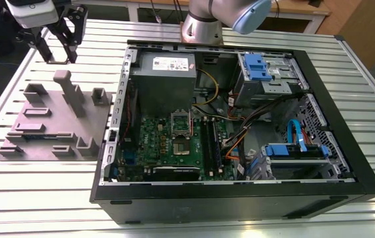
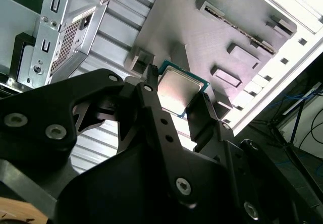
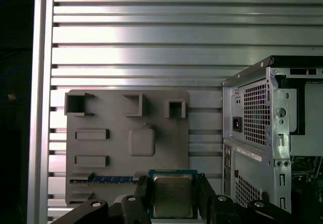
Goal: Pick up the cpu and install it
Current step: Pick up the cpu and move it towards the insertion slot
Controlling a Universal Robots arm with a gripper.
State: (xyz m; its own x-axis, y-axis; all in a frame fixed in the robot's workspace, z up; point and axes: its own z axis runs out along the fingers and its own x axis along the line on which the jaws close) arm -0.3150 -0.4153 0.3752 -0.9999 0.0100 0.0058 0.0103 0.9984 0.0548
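The gripper (image 1: 59, 43) is seen raised above the slatted metal table (image 1: 35, 198) at the far corner on the exterior view's left, over the back edge of a grey holder plate (image 1: 48, 124). In both wrist views its black fingers (image 2: 151, 100) are clamped on two opposite edges of the cpu (image 2: 181, 88), whose shiny metal top faces the cameras and whose green border shows at the edges. The chip (image 3: 173, 196) is held in the air, clear of the holder plate (image 3: 126, 113) beneath it. In the first wrist view a dark blue strip (image 3: 108, 179) is seen lying in a slot of that plate, just beside the gripper (image 3: 173, 191).

The open computer case (image 1: 240, 198) is laid on its side beside the plate, toward the exterior view's right. The green motherboard (image 1: 167, 144) is seen on its floor, well apart from the gripper (image 2: 177, 89).
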